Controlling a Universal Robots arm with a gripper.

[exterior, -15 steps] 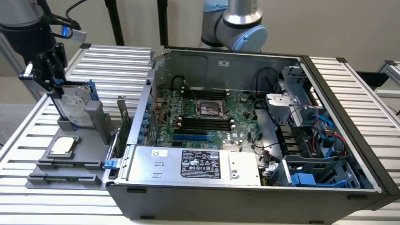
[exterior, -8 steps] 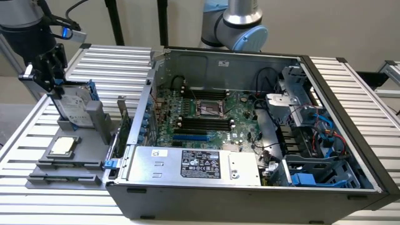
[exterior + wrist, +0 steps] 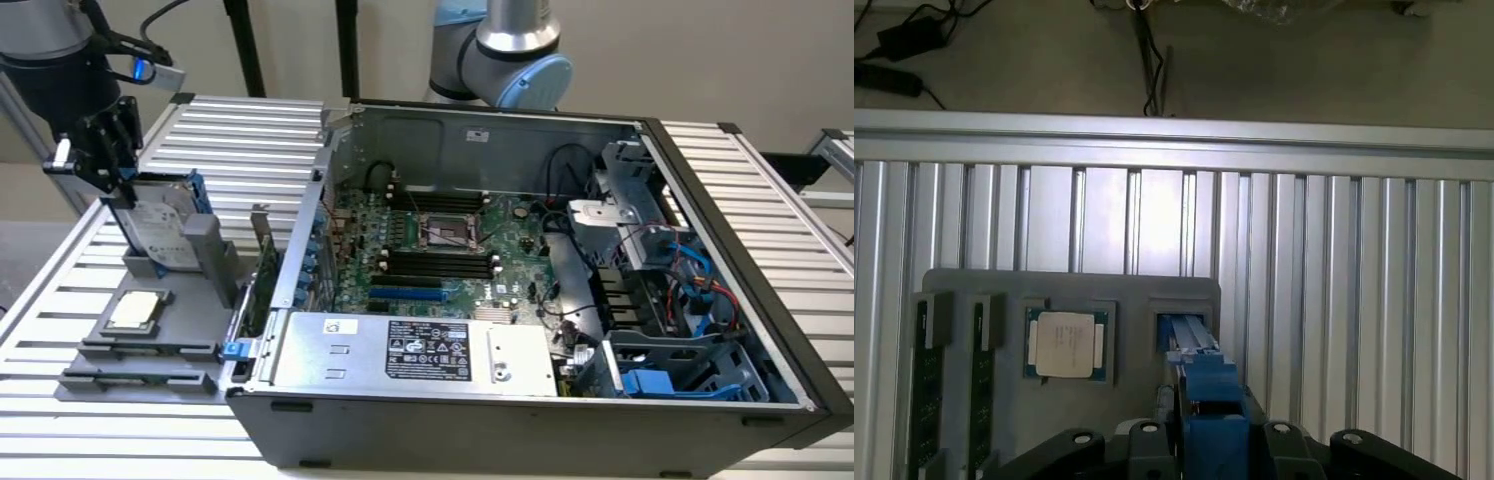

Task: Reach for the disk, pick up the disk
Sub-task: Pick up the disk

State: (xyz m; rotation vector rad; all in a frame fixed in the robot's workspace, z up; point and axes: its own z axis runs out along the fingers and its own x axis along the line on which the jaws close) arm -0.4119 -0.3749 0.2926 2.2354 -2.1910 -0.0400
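Claw [image 3: 1212, 450] sits right over the top edge of the disk [image 3: 166, 228]; the disk's blue frame runs up between the two black sides of the claw. Can't tell from the views whether it's clamped on or merely straddling, so I'm not calling a grip.

Disk is directly beneath the claw, standing on edge in the slot of a grey holder [image 3: 200, 262], label face out and leaning slightly.

Handling, my read:
- Metal body, rigid, won't flex. Dense for its size, so expect real weight hanging below the grip.
- Bare metal faces look smooth and likely slippery. The blue plastic rail probably has more bite but is softer.
- Shock-sensitive part: no knocks, no drops.
- Best hold: across the thin dimension, on the two broad faces near the middle of the top edge, so it hangs plumb and doesn't bind in the slot.

Outward from the claw: square chip [image 3: 1066, 344] lies flat in the same holder just beside the disk's slot, two memory sticks [image 3: 924, 390] beyond it. All on a slatted aluminium table [image 3: 1334, 300]. Open computer case [image 3: 534, 425] stands well apart from the claw.
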